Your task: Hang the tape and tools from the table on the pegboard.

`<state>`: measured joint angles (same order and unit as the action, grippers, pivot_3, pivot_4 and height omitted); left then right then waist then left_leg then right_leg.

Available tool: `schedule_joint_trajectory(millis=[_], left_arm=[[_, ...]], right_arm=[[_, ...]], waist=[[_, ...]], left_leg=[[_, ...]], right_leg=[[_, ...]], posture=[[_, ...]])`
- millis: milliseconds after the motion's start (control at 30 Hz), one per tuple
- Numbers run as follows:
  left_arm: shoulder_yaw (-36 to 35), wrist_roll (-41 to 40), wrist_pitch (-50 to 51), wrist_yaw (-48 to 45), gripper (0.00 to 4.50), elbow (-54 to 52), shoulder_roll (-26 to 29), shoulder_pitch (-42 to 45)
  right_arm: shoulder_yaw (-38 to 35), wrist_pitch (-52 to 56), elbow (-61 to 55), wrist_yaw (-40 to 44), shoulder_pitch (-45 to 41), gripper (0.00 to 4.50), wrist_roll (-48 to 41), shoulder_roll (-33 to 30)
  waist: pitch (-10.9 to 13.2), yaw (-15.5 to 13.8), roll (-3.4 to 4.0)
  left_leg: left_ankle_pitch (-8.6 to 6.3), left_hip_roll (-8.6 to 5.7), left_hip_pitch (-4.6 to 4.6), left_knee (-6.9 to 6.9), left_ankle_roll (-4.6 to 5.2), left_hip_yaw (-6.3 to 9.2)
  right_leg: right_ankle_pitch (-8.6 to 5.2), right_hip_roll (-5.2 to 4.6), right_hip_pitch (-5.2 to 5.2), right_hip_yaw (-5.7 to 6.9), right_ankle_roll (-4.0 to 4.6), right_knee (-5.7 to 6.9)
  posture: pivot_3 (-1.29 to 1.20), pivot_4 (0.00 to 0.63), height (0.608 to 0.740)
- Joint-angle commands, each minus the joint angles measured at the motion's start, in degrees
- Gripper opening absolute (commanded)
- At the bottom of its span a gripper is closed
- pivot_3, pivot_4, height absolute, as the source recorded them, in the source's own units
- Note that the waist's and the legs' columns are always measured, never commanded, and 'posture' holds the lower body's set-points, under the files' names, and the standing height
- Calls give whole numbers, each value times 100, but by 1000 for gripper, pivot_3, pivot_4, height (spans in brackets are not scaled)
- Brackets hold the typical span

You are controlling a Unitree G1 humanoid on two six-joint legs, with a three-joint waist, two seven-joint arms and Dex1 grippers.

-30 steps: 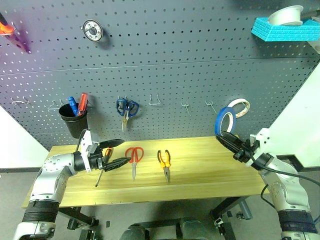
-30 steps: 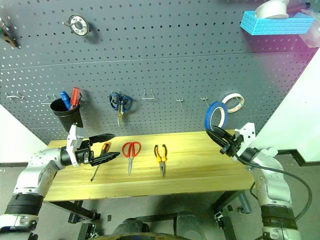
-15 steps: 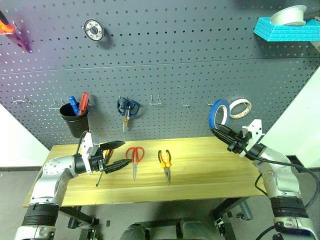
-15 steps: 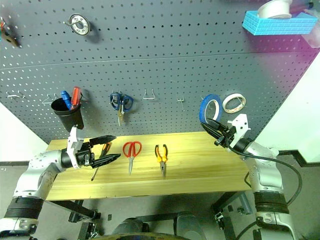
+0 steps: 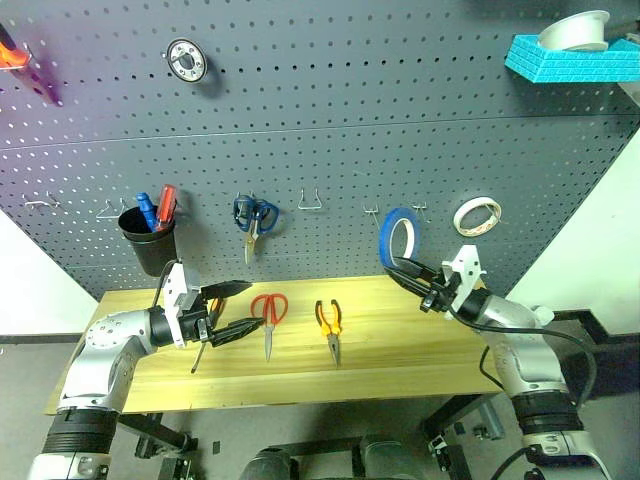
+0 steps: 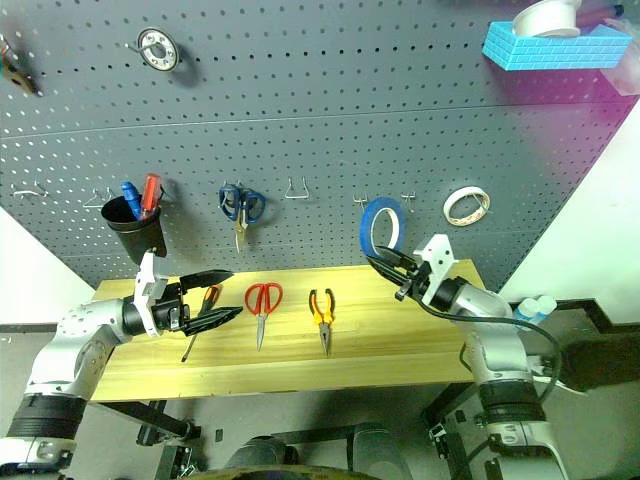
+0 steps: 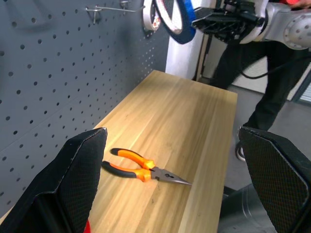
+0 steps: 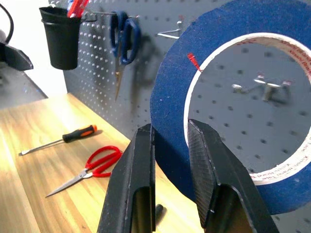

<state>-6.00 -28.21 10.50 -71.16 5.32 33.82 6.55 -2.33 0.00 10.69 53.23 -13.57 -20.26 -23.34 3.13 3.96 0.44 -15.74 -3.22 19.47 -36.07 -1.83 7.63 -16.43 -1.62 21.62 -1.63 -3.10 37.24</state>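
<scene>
My right gripper point(image 5: 397, 268) is shut on the lower rim of the blue tape point(image 5: 398, 237) and holds it upright just in front of the pegboard point(image 5: 340, 130), close to two small hooks point(image 5: 371, 210). In the right wrist view its fingers point(image 8: 141, 160) pinch the roll's wall point(image 8: 170, 97). On the table point(image 5: 420, 345) lie the red scissors point(image 5: 268, 312), the orange-and-black pliers point(image 5: 329, 322) and the thin screwdriver point(image 5: 200, 352). My left gripper point(image 5: 243, 307) stands open above the screwdriver, just left of the scissors, holding nothing.
A whitish tape roll point(image 5: 477, 215) hangs to the right of the blue one. Blue scissors point(image 5: 253, 215) and a black cup point(image 5: 148, 240) with blue and red screwdrivers hang at left. A bare hook point(image 5: 312, 200) sits between. A person's dark leg point(image 7: 265, 102) stands beyond the table's end.
My right gripper has carried the blue tape leftward along the pegboard, away from the whitish roll and over to the hooks. The left gripper stays where it was, open.
</scene>
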Motion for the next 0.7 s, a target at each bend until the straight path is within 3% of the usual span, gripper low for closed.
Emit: schedule_joint_trajectory(millis=[33, 700], left_arm=[[-120, -137, 37, 40, 4500, -294, 67, -25], [-226, -282, 354, 287, 4500, -812, 171, -255]], right_arm=[[21, -196, 59, -34, -301, 629, 58, 84], [253, -1786, 2341, -783, -1487, 629, 1166, 396]], waist=[[0, -2, 0], [1, -3, 0]], left_leg=[[0, 0, 0, 0, 0, 0], [0, -1, 1, 4, 0, 0]], right_leg=[[1, 0, 0, 0, 2, 0], [13, 2, 2, 0, 20, 1]], posture=[[-98, 0, 740], [-68, 0, 740]])
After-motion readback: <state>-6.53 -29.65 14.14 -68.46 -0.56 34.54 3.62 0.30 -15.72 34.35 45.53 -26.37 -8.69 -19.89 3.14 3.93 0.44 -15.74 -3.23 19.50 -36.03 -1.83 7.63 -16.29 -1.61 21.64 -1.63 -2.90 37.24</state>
